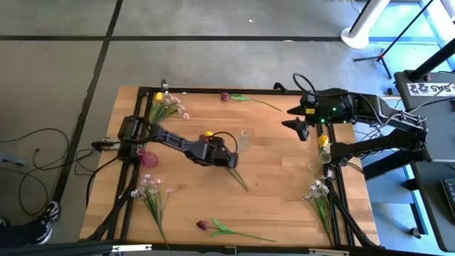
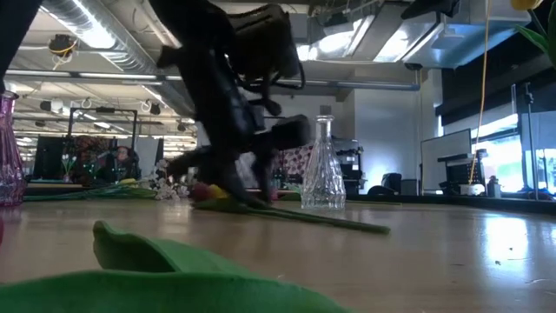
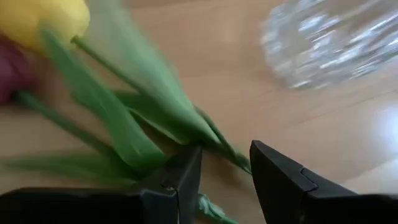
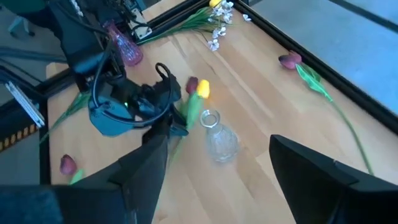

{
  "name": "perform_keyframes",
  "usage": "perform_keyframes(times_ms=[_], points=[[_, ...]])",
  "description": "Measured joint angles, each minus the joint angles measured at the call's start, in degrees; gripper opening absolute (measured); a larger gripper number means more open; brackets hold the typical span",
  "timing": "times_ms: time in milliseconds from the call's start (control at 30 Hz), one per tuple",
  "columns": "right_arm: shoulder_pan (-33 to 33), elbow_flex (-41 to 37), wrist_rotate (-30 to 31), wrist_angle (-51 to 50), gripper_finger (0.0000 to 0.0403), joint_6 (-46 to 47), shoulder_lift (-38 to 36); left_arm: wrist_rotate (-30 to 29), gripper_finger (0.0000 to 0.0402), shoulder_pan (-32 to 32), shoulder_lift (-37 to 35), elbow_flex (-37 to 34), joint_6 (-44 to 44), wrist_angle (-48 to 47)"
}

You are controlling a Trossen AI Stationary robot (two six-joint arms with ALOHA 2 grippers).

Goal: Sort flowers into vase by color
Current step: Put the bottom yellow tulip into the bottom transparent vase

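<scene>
Left tool [image 3: 225,171]: low over the middle of the desk [image 1: 270,192], fingers parted on either side of a green stem, not pressed onto it; released.
Right tool [image 4: 214,180]: raised over the desk's 2 o'clock edge, fingers spread wide, nothing between them.
Yellow tulip [image 1: 207,134]: near the desk's centre, just at 11 o'clock of the left tool; its stem [image 3: 155,93] runs under that tool's fingers and lies on the wood.
Dark red tulip beside it [image 4: 192,84]: touching or nearly touching the yellow bloom, on the side toward 9 o'clock.
Clear glass vase [image 1: 244,140]: upright, just at 2 o'clock of the left tool, empty as far as can be seen.
Pink vase [image 1: 146,156]: at the desk's 9 o'clock edge, beside the left arm's base.
Vase at the right edge [image 1: 315,166]: at 3 o'clock, a yellow flower [image 1: 323,141] standing above it.
Red tulip at the far edge [image 1: 225,97]: lying at 12 o'clock, stem pointing toward 3 o'clock.
Red tulip at the near edge [image 1: 202,225]: lying at 6 o'clock with long leaves.
White-pink sprigs: one at 11 o'clock [image 1: 169,107] with a yellow bloom by it, one at 8 o'clock [image 1: 148,188], one at 4 o'clock [image 1: 317,190].
Low view: a green leaf [image 2: 174,278] fills the foreground; the left arm hangs over the stem beside the clear vase.
</scene>
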Motion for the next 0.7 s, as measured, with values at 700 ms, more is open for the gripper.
perform_keyframes(times_ms=[700], points=[[0.0, 0.0, -6.0, -4.8, 0.0280, -18.2, 0.0, 0.2, 0.0135, 3.4, -3.3, -0.1, -23.7, -10.4]])
